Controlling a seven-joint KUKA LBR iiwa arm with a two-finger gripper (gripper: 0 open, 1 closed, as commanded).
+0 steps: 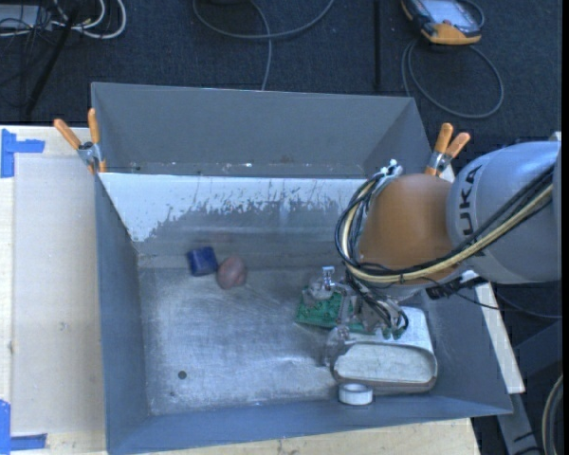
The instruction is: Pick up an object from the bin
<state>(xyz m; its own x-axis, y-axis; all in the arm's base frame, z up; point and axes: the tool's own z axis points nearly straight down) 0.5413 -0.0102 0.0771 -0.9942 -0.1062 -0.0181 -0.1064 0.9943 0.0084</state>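
Note:
My gripper (pixel 339 337) is low in the bin's near right part, under the orange wrist cover. It is at the left end of a long, rounded white-and-grey block (pixel 391 368) that lies flat by the near right wall. Whether it touches the block I cannot tell. A small white tape roll (pixel 356 394) lies just in front of the block, at the near wall. A flat green piece (pixel 315 313) shows beside the gripper's body; I cannot tell whether it is loose.
A small blue block (pixel 201 261) and a pinkish-brown ball (pixel 231 273) lie side by side at the bin's far left. The arm and its cables cover the right wall.

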